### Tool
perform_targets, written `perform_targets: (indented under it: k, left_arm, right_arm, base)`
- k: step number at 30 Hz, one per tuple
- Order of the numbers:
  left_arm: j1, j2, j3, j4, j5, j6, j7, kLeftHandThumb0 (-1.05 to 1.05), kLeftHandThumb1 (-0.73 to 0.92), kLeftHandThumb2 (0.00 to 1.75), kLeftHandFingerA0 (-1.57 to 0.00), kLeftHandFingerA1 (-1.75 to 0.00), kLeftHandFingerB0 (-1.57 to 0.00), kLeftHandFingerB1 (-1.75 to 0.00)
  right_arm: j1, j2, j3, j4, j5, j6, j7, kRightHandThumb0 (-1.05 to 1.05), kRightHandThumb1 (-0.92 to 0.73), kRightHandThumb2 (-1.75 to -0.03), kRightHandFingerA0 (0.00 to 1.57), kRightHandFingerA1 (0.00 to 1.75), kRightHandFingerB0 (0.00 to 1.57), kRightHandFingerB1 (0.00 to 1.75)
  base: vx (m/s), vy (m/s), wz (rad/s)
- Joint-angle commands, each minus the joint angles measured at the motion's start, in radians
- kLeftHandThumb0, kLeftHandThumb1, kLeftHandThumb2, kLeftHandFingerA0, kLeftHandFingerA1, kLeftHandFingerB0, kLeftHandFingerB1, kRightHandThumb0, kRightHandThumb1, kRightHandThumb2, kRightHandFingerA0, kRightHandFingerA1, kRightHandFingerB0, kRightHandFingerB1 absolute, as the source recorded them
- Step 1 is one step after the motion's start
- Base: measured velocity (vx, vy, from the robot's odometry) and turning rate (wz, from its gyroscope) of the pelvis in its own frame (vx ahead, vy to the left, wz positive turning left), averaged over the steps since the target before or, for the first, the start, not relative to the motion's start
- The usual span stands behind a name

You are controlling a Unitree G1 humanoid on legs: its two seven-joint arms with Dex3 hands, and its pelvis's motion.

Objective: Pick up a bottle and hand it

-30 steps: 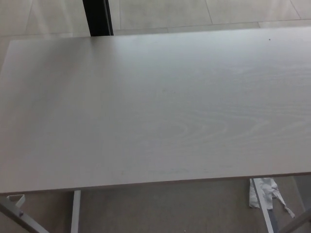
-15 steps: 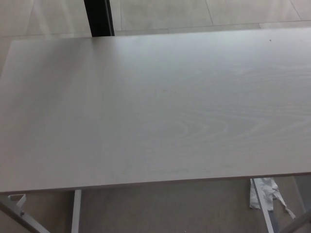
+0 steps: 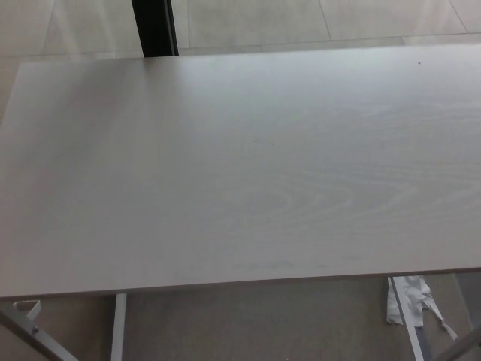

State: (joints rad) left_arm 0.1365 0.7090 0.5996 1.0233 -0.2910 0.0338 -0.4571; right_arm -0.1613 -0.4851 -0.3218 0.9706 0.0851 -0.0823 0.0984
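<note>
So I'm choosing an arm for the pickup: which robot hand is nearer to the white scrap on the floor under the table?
Neither can be called: no robot hand shows in the head view. The white scrap lies below the table's near edge, at the robot's right.

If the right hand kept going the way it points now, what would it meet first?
That cannot be judged: neither hand shows in the head view. Only the pale wooden table is visible, with no bottle in sight, a dark post behind it and crumpled white material on the floor.

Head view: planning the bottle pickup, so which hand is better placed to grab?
Cannot tell: neither hand shows, and no bottle is visible on the pale wooden table.
</note>
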Motion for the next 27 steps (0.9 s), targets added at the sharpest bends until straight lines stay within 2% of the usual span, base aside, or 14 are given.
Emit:
perform_targets:
  k: [1,7,9,10,12,13,16,17,18,20,21,25,26,27]
  left_arm:
    - [0.001,-0.001,0.014,0.018,-0.029,-0.016,-0.022,-0.70,0.55,0.57,-0.84,-0.63,-0.47,-0.44]
    - [0.011,0.010,0.003,-0.003,-0.024,0.000,-0.028,-0.72,0.51,0.59,-0.85,-0.63,-0.48,-0.44]
    - [0.011,0.015,-0.004,0.000,-0.021,0.004,-0.048,-0.74,0.52,0.59,-0.88,-0.62,-0.49,-0.46]
    - [0.018,0.018,-0.010,0.004,-0.012,-0.005,-0.048,-0.74,0.53,0.59,-0.89,-0.60,-0.50,-0.46]
    - [0.019,0.018,-0.011,0.004,-0.012,-0.005,-0.049,-0.74,0.53,0.59,-0.89,-0.60,-0.50,-0.46]
    - [0.022,0.020,-0.005,0.003,-0.021,-0.010,-0.069,-0.71,0.52,0.58,-0.83,-0.64,-0.49,-0.48]
    - [0.042,0.026,-0.025,-0.024,0.002,-0.021,-0.057,-0.75,0.51,0.61,-0.83,-0.64,-0.49,-0.48]
    - [0.045,0.026,-0.026,-0.026,0.003,-0.018,-0.053,-0.70,0.56,0.57,-0.79,-0.62,-0.51,-0.46]
    - [0.047,0.028,-0.027,-0.022,0.002,-0.016,-0.053,-0.63,0.41,0.89,-0.84,-0.77,-0.39,-0.55]
    - [0.048,0.028,-0.029,-0.022,0.000,-0.015,-0.052,-0.63,0.41,0.89,-0.84,-0.77,-0.39,-0.55]
    - [0.045,0.028,-0.027,-0.016,-0.007,-0.003,-0.057,-0.68,0.44,0.83,-0.68,-0.69,-0.43,-0.55]
    - [0.061,0.029,-0.051,-0.011,0.013,-0.036,-0.063,-0.71,0.44,0.84,-0.71,-0.68,-0.44,-0.54]
    - [0.052,0.028,-0.050,-0.007,0.007,-0.024,-0.059,-0.67,0.55,0.57,-0.76,-0.61,-0.51,-0.45]
    - [0.046,0.029,-0.045,0.001,0.000,-0.006,-0.055,-0.67,0.55,0.57,-0.76,-0.61,-0.51,-0.45]
  right_arm:
    - [0.003,-0.024,-0.007,-0.004,0.009,-0.008,0.014,-0.49,-0.59,-0.58,0.82,1.02,0.39,0.42]
    - [0.011,-0.017,-0.009,-0.015,0.014,-0.007,0.024,-0.50,-0.59,-0.58,0.76,0.90,0.39,0.42]
    - [0.008,-0.018,-0.005,-0.002,0.005,-0.017,0.013,-0.51,-0.58,-0.58,0.84,1.10,0.39,0.43]
    - [0.017,-0.017,-0.006,-0.003,0.006,-0.019,0.016,-0.54,-0.44,-0.85,0.85,0.99,0.33,0.54]
    - [0.018,-0.017,-0.006,-0.003,0.006,-0.020,0.016,-0.54,-0.44,-0.85,0.85,0.99,0.33,0.54]
    - [0.026,-0.017,-0.002,-0.009,0.001,-0.022,0.013,-0.51,-0.59,-0.58,0.78,0.86,0.39,0.43]
    - [0.044,-0.015,-0.001,-0.024,0.003,-0.026,0.018,-0.53,-0.58,-0.57,0.72,0.82,0.38,0.42]
    - [0.048,-0.014,-0.003,-0.028,0.007,-0.025,0.021,-0.54,-0.58,-0.57,0.79,0.91,0.39,0.42]
    - [0.052,-0.012,-0.005,-0.032,0.010,-0.027,0.022,-0.53,-0.58,-0.58,0.74,0.85,0.39,0.43]
    - [0.054,-0.011,-0.006,-0.035,0.010,-0.026,0.022,-0.53,-0.58,-0.58,0.74,0.85,0.39,0.43]
    - [0.057,-0.013,-0.003,-0.038,0.009,-0.026,0.030,-0.54,-0.58,-0.58,0.78,0.91,0.37,0.41]
    - [0.061,-0.019,0.000,-0.023,0.005,-0.034,0.041,-0.54,-0.57,-0.58,0.79,0.89,0.38,0.39]
    - [0.055,-0.021,0.000,-0.018,0.004,-0.034,0.039,-0.53,-0.57,-0.58,0.74,0.93,0.38,0.40]
    - [0.052,-0.021,0.000,-0.011,0.002,-0.036,0.037,-0.53,-0.57,-0.58,0.74,0.93,0.38,0.40]
  base:
    - [0.00,0.000,0.00]
    - [0.00,0.000,0.00]
    - [0.00,0.000,0.00]
    - [0.00,0.000,0.00]
    - [0.00,0.000,0.00]
    - [0.00,0.000,0.00]
    - [0.00,0.000,0.00]
    - [0.00,0.000,0.00]
    - [0.00,0.000,0.00]
    - [0.00,0.000,0.00]
    - [0.00,0.000,0.00]
    - [0.00,0.000,0.00]
    - [0.00,0.000,0.00]
    - [0.00,0.000,0.00]
